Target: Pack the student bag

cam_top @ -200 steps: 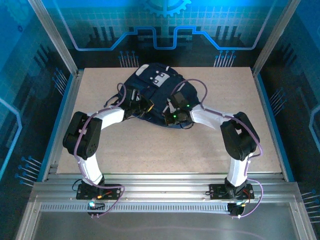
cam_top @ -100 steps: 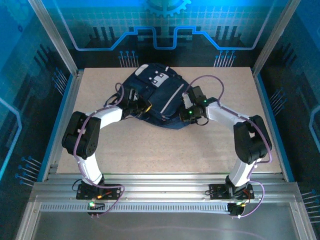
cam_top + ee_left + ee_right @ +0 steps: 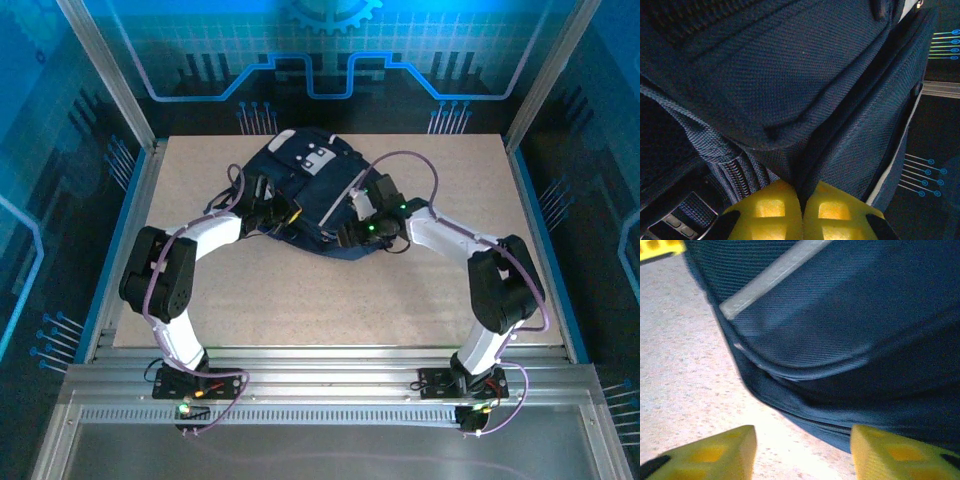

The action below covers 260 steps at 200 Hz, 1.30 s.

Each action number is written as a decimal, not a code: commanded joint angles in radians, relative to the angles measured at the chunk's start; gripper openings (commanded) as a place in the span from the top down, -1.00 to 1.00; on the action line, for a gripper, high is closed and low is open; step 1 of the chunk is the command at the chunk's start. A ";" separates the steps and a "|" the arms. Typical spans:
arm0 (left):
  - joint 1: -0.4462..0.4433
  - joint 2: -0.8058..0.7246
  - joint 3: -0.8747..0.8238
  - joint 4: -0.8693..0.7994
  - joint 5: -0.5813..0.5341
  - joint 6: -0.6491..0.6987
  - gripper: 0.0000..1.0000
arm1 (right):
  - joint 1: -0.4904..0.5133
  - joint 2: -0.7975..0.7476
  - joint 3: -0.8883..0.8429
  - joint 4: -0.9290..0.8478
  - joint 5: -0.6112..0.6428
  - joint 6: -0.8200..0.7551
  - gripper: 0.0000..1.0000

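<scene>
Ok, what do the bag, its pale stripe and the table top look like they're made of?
The student bag: woven synthetic fabric, likely nylon or polyester, matte; the coarse weave grain shows in the left wrist view. The pale stripe: a smoother grey band, possibly reflective tape, though that is hard to tell. The table top: hard speckled beige board, perhaps laminate or particleboard.

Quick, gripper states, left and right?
Left gripper: shut, pinching a fold of the student bag.
Right gripper: open, empty, at the bag's edge.

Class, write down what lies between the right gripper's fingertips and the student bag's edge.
A bare strip of table separates the open right gripper's left fingertip from the student bag, while its right fingertip overlaps the bag's edge, seen in the right wrist view.
</scene>
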 commanded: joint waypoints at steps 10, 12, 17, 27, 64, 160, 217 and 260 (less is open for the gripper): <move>0.004 -0.073 0.007 0.030 0.012 -0.011 1.00 | 0.039 0.062 0.056 0.071 -0.029 0.034 -0.22; 0.003 -0.073 0.007 0.030 0.012 -0.012 1.00 | 0.041 0.067 0.058 0.073 -0.029 0.036 -0.23; 0.000 -0.074 0.007 0.033 0.013 -0.014 1.00 | 0.045 0.079 0.066 0.079 -0.028 0.040 -0.24; -0.004 -0.077 0.006 0.035 0.015 -0.016 1.00 | 0.054 0.103 0.077 0.093 -0.020 0.047 -0.26; -0.019 -0.074 0.002 0.056 0.021 -0.035 1.00 | 0.076 0.158 0.099 0.183 0.015 0.083 -0.29; -0.029 -0.070 -0.030 0.105 -0.001 -0.074 1.00 | 0.096 0.120 0.047 0.207 -0.173 0.180 -0.09; -0.036 -0.071 -0.044 0.135 -0.008 -0.095 1.00 | 0.124 0.140 0.030 0.247 -0.133 0.188 -0.09; -0.038 -0.083 -0.056 0.138 -0.006 -0.096 1.00 | 0.156 0.201 0.119 0.135 0.096 0.177 -0.06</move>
